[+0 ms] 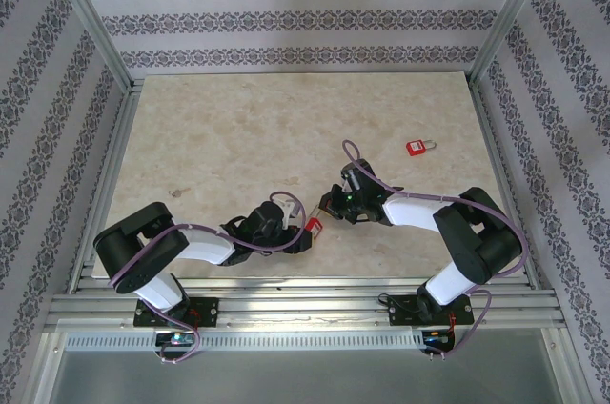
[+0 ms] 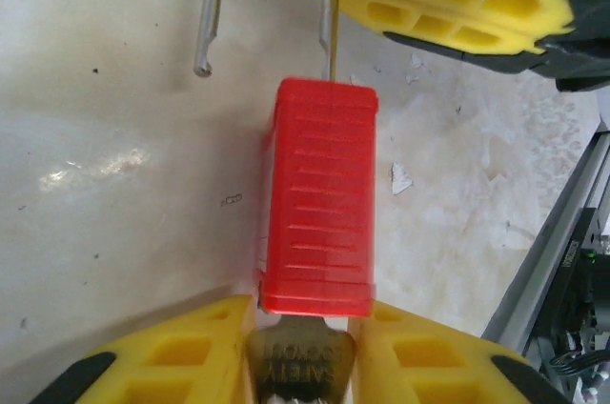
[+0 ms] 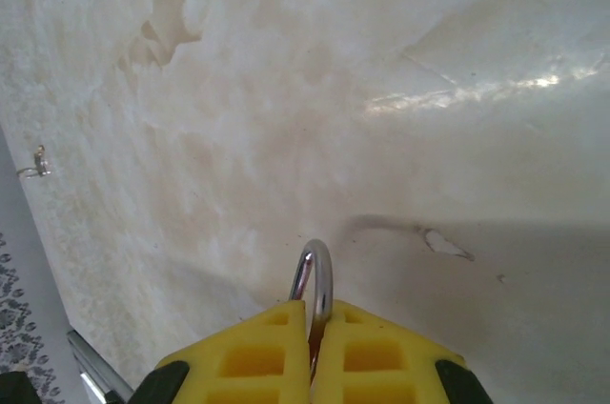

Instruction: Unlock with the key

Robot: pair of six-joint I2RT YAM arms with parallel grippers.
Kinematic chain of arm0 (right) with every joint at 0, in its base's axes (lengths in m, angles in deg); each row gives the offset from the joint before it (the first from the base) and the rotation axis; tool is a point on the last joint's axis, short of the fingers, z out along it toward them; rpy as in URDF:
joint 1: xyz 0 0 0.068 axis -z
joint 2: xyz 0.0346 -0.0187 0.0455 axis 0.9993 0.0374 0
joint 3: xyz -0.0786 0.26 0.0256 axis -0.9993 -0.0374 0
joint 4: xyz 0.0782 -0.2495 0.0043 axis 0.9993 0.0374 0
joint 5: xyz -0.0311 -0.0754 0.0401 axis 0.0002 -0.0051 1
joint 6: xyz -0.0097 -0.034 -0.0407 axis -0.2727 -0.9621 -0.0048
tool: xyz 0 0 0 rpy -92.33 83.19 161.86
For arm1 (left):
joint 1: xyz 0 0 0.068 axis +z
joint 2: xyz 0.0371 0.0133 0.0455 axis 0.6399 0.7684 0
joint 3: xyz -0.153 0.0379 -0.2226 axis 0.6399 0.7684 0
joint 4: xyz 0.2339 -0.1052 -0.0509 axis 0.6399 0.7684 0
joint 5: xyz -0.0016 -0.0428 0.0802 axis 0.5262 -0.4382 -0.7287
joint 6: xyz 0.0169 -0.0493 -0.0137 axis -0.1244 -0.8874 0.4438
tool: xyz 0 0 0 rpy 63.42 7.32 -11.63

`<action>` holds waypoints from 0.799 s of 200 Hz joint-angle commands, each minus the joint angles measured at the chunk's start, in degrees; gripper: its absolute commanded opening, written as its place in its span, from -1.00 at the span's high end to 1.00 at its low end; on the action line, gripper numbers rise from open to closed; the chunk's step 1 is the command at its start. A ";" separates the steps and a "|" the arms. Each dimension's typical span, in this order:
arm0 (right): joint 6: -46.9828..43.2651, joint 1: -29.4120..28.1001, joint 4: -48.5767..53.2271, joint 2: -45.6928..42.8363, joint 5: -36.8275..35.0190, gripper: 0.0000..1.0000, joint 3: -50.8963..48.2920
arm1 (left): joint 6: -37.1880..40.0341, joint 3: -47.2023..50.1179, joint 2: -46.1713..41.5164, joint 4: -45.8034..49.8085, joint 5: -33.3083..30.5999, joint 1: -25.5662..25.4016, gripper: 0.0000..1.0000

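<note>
Top view: the padlock (image 1: 313, 226) sits near the near edge of the table (image 1: 238, 128), between the left gripper (image 1: 294, 230) on its left and the right gripper (image 1: 330, 206) on its right and a little farther. A spare padlock (image 1: 416, 147) lies well apart, far right. The key is too small to make out here.

Left wrist view: the key (image 2: 300, 366) is seated in the base of the padlock body, with its blade hidden inside and its head towards the left gripper. Its long axis runs in line with the body, so it points far and somewhat right, at the right gripper. The left fingers (image 2: 181, 352) flank the key head closely, but I cannot tell if they press it. One leg of the shackle (image 2: 329, 28) enters the body, and the other ends in the air beside it. The lock therefore looks sprung, and the turning step seems done.

Right wrist view: the right jaws are pressed together, pinching the shackle loop.

The next move probably calls for pulling the body and shackle apart along that axis, or for letting go.
</note>
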 commanded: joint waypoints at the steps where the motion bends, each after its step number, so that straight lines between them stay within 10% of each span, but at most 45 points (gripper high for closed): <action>1: -3.73 0.31 5.80 0.51 -4.54 1.00 -1.07 | -1.16 -1.60 1.09 10.28 -3.59 0.69 0.26; 88: -5.56 0.81 6.66 0.93 -6.09 1.00 -1.07 | 2.64 -7.22 -9.93 29.08 -12.53 1.75 -0.10; 160: -9.93 4.68 11.98 -3.67 -5.99 0.13 0.13 | 6.72 -15.36 -19.95 42.85 -15.62 4.30 -0.58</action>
